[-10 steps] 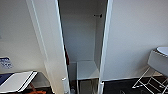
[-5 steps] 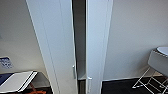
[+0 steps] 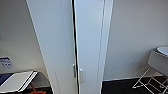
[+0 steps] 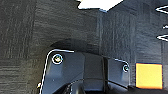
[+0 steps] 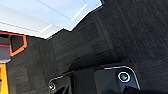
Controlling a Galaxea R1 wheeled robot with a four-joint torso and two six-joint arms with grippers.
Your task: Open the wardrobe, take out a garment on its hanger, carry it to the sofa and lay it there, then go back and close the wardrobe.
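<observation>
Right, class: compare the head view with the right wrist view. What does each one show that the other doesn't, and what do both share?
Head view alone: the wardrobe, its doors nearly shut with a thin dark gap between them, the two pale handles where the doors meet, the wall and a white wire-legged stool.
Right wrist view alone: the robot's dark plate.
Both: dark carpet and flat white panels.
</observation>
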